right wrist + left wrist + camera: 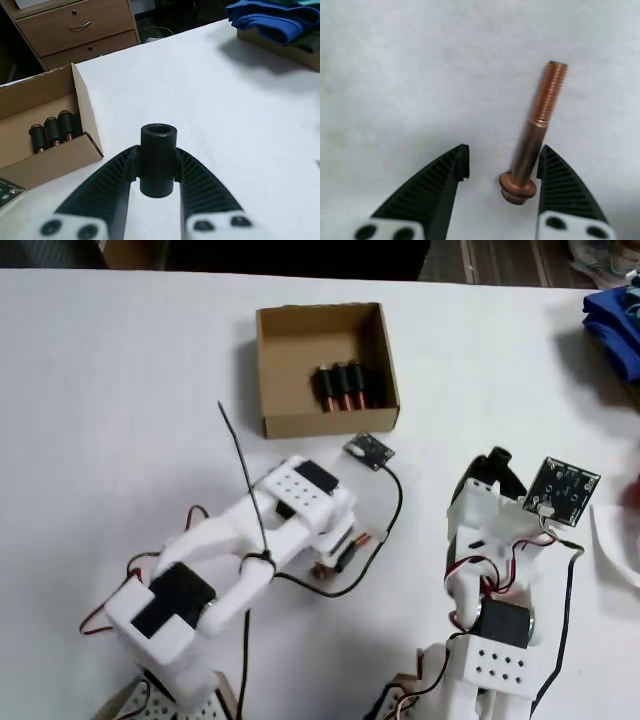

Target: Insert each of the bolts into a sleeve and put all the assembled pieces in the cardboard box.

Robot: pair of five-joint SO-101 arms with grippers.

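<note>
Left end effector [505,152] open astride a bolt [532,135] on the table [120,390]; right end effector [157,152] gripping an upright sleeve [159,137]. Three assembled pieces [342,387] inside the cardboard box [325,425] at 12 o'clock.

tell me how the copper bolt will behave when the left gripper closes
Rigid-looking metal, so the bolt likely won't flex. Its round shank lies flat on the table and could roll if nudged. It lies off-centre in the open left gripper, so may slide first.
</note>
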